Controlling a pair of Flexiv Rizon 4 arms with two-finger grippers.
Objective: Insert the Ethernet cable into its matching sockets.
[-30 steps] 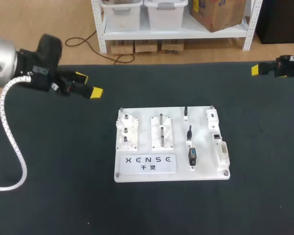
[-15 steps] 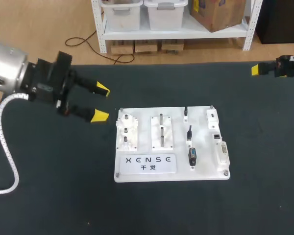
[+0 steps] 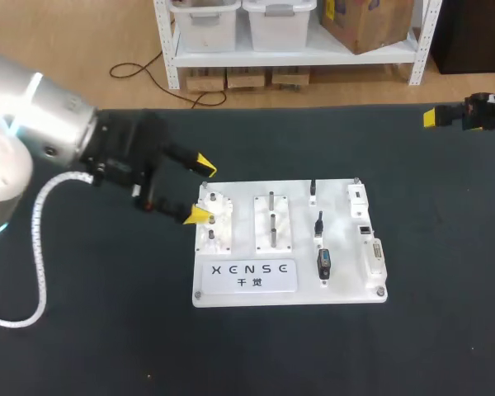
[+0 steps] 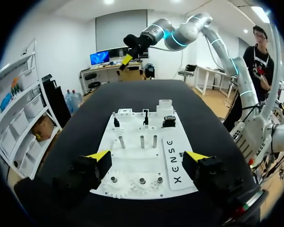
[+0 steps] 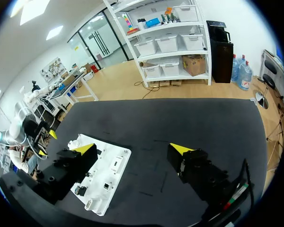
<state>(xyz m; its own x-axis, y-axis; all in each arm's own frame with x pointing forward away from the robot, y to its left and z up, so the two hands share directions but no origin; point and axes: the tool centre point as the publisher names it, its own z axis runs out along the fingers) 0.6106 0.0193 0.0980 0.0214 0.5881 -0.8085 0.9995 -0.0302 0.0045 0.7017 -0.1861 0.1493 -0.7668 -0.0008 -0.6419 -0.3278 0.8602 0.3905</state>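
On the black table (image 3: 107, 330): a white board (image 3: 346, 247) lies flat near the middle.
Left gripper (image 3: 201, 190): fingers spread wide and empty at the board's left edge, one yellow tip over the gear block (image 3: 214, 221).
Right gripper (image 5: 132, 148): fingers wide apart, empty, at the table's far right edge, well apart from the board.
Ethernet cable: cannot tell for sure; small black connectors (image 3: 323, 262) stand in a column.
In between: gear block and peg block (image 3: 272, 221) separate the left gripper from that column.
Sockets (image 3: 371, 252): along the board's right edge.
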